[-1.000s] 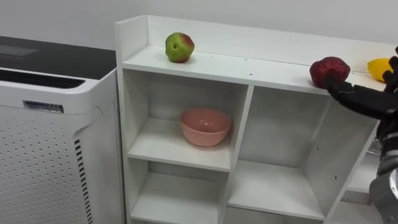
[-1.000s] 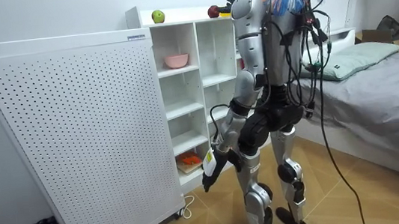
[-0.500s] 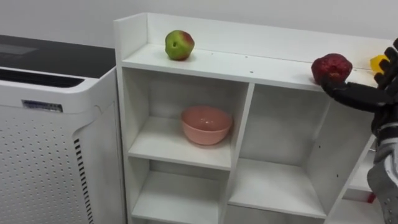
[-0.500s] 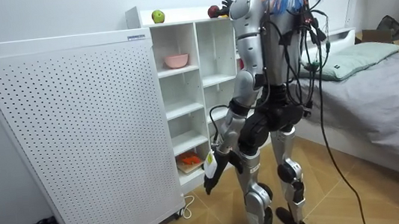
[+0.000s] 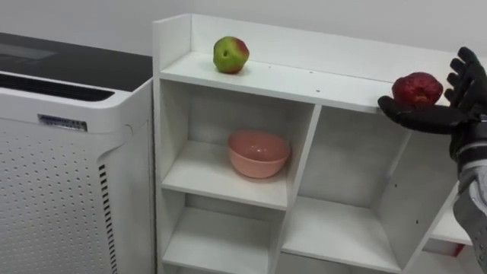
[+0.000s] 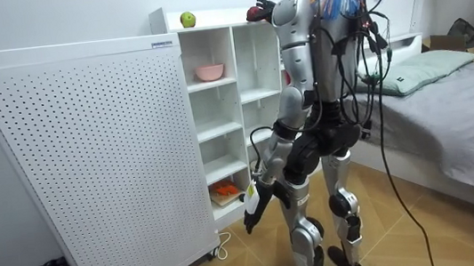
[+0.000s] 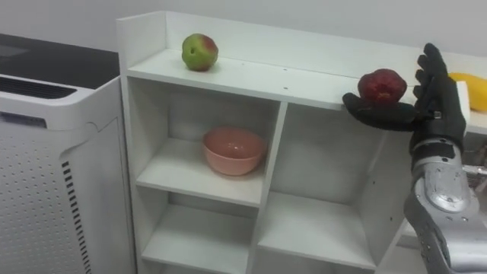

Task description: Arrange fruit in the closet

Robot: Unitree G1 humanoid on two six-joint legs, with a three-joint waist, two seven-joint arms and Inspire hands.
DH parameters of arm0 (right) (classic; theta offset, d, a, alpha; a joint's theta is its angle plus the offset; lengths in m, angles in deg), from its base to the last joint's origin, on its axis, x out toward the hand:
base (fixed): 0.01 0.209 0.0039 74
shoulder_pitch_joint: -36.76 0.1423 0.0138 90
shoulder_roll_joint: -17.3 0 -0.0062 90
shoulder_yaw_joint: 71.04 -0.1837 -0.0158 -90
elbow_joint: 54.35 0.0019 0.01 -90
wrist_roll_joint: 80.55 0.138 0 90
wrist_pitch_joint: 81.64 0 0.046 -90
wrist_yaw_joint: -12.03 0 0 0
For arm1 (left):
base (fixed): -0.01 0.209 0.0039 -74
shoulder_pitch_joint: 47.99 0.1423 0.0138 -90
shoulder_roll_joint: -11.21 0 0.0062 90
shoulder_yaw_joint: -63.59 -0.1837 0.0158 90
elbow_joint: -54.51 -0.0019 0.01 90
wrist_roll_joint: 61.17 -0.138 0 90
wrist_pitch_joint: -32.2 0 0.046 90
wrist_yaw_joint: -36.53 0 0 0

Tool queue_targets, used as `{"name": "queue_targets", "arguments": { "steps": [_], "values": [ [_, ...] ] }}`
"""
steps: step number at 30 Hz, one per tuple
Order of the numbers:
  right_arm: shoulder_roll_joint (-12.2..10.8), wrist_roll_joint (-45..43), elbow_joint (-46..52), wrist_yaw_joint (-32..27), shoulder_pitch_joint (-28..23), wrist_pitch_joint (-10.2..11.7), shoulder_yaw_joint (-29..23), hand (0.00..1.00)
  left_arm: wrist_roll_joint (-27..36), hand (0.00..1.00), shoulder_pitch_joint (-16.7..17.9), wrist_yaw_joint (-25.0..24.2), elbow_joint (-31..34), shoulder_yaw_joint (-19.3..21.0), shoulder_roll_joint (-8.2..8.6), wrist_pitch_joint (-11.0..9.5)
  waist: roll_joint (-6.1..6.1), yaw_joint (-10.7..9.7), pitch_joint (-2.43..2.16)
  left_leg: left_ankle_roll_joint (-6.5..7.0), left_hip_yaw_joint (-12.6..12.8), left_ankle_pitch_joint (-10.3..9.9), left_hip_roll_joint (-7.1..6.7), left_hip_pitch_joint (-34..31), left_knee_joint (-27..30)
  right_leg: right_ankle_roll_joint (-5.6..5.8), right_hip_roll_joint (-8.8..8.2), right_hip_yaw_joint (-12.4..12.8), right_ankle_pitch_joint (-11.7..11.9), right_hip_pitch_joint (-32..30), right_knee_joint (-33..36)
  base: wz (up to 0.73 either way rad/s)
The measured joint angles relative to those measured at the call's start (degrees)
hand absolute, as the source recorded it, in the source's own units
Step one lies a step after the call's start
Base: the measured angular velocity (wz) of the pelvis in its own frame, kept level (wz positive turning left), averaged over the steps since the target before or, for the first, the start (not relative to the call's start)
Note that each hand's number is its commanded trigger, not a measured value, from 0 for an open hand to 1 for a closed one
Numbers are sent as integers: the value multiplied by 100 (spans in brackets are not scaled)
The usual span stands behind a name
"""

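The closet (image 5: 304, 79) is smooth, matt white board. The bowl (image 5: 259, 153) is smooth, faintly glossy. The apple (image 5: 230, 55) shines; the red fruit (image 5: 416, 88) looks duller.

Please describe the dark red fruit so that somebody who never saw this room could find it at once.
Find the white shelf unit beside the big white appliance. Three fruits lie on its top board. The dark red fruit is the middle one, between the green apple and a yellow fruit, with the robot's open right hand beside it.
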Motion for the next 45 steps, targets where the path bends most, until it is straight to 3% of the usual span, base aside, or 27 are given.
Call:
{"name": "queue_targets", "arguments": {
  "steps": [1,2,6,17,21,24,32,34,37,39,45],
  "values": [
    [0,-2,0,21,0,-1,0,85,-1,0,1,0,0,0,-4,1,-8,0,3,0,-1,0,0,-1,1,0,0,-2,0,0,0,0],
    [0,-19,0,47,0,-1,2,100,-2,0,3,0,0,0,-5,3,-24,-1,4,0,-8,0,0,-7,2,0,0,-13,0,-1,-1,0],
    [0,-104,-1,100,1,-1,8,100,-5,0,5,-4,13,-1,-7,19,-42,-7,-1,0,-44,0,-1,-21,19,0,-9,-145,0,3,-1,3],
    [21,-170,-177,293,87,90,49,100,13,0,4,-7,25,-4,-14,17,-38,-22,6,0,-47,0,-1,13,29,-1,-13,-146,0,42,0,0],
    [141,-174,-338,354,114,180,47,100,17,0,1,-7,18,-4,-20,3,-42,-9,41,0,-50,0,-1,10,36,-6,-12,-142,3,52,0,0],
    [145,-199,-443,346,114,296,47,100,20,0,1,-7,-13,-3,-32,-14,-52,-2,45,0,-51,0,-1,5,38,-6,-13,-144,4,51,1,0],
    [156,-146,-342,332,113,328,51,100,27,0,-28,-7,-17,-35,-64,-15,-29,-26,61,0,-54,0,-3,-1,34,-5,-15,-143,4,50,-2,0],
    [155,-144,-138,328,82,311,80,100,28,0,-64,-6,-16,-36,-64,-28,5,-34,71,0,-44,0,-4,-6,35,-5,-13,-116,4,45,0,-2],
    [155,16,524,335,-109,305,254,100,30,0,-73,5,-14,-33,-66,-91,124,-29,50,0,35,0,3,-17,31,-13,-4,-29,10,-7,4,-13],
    [151,252,1073,351,-308,302,393,100,17,0,-73,44,-18,-32,-62,-153,205,-23,0,0,41,0,3,-10,21,-13,0,28,10,-26,3,-10],
    [113,436,2098,422,-647,297,410,100,17,0,-79,193,-22,-27,-72,-189,229,-28,-15,0,71,0,7,15,10,-16,6,41,15,-12,-1,-2]
  ]
}}
